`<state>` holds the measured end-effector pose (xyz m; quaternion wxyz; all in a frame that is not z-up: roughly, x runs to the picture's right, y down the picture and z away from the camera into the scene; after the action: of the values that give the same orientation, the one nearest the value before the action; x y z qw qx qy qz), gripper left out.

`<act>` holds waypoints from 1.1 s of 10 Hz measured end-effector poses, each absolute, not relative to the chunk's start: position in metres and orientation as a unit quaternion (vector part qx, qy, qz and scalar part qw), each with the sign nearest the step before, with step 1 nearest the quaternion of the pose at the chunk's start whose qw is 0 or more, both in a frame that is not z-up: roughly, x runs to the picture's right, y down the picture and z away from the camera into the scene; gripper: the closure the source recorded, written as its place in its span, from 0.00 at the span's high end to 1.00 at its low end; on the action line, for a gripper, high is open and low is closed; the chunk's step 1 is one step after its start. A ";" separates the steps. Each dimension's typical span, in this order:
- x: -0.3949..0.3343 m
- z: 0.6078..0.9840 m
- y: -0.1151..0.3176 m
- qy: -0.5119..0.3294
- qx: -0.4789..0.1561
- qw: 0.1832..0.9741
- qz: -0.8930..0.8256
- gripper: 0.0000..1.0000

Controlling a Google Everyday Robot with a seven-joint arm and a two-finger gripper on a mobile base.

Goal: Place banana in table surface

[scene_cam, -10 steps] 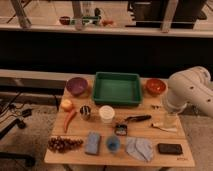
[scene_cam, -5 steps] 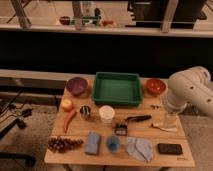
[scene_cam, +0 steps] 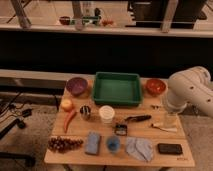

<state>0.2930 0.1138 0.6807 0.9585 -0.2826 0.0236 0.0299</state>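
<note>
The banana [scene_cam: 164,127], slim and pale cream-yellow, is low over or on the light tan table surface [scene_cam: 150,135] near its right edge, just above the black phone [scene_cam: 170,148]. My white arm comes in from the right. My gripper [scene_cam: 170,118] points down directly over the banana's right end. I cannot tell whether it touches the fruit.
A green tray [scene_cam: 117,88] stands at the back centre between a purple bowl [scene_cam: 76,86] and an orange bowl [scene_cam: 155,86]. A round yellow-orange fruit [scene_cam: 66,104], chili pepper [scene_cam: 69,120], metal cup [scene_cam: 85,112], white cup [scene_cam: 106,114], black-handled tool [scene_cam: 137,119], grapes [scene_cam: 64,144], blue sponge [scene_cam: 92,142] and grey cloth [scene_cam: 138,148] lie about.
</note>
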 end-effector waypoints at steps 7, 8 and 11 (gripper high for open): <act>0.302 0.699 0.108 0.020 -0.271 0.961 0.053 0.80; 0.306 0.706 0.112 0.017 -0.278 0.959 0.062 0.80; 0.319 0.722 0.125 0.012 -0.293 0.953 0.083 0.80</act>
<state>0.3189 0.1249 0.7217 0.9525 -0.2927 0.0121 0.0826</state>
